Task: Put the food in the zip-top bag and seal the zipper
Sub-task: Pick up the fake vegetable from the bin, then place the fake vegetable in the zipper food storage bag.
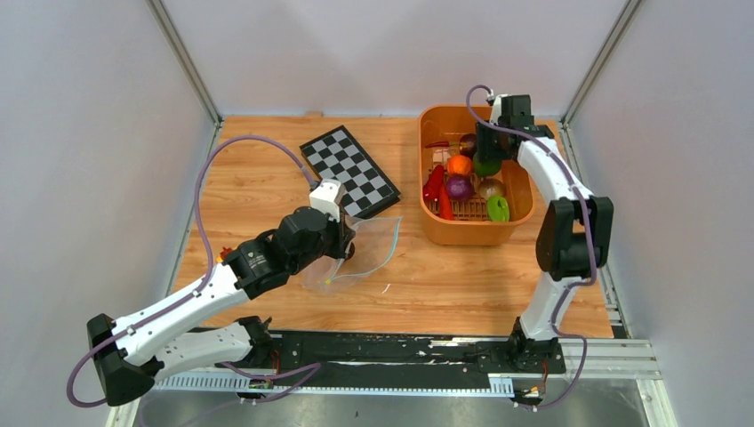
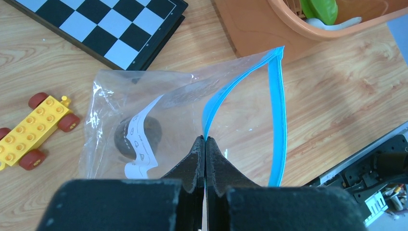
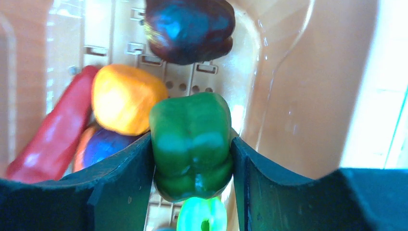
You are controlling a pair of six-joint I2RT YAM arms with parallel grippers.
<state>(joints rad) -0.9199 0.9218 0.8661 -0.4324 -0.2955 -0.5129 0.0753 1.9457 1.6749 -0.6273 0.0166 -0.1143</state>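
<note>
**A:** Where was the clear crinkly zip-top bag (image 1: 372, 251)?

**B:** Near the middle of the wooden counter (image 1: 462, 285). Its light-blue zipper strip (image 2: 277, 120) gaped in a loop, its long axis running from the left gripper (image 2: 205, 143) toward the orange plastic basket (image 1: 430, 169) at the far-right corner. That gripper pinched 1 lip tight.

**A:** And the right gripper (image 3: 192, 147)?

**B:** Clamped on a glossy green toy pepper (image 3: 190, 130) inside the basket. The left wrist and top external views showed 1 dark toy (image 2: 153, 131) in the bag.

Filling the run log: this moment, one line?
left jaws: shut on zipper | right jaws: shut on green pepper in basket | bag: open, dark food inside
</note>
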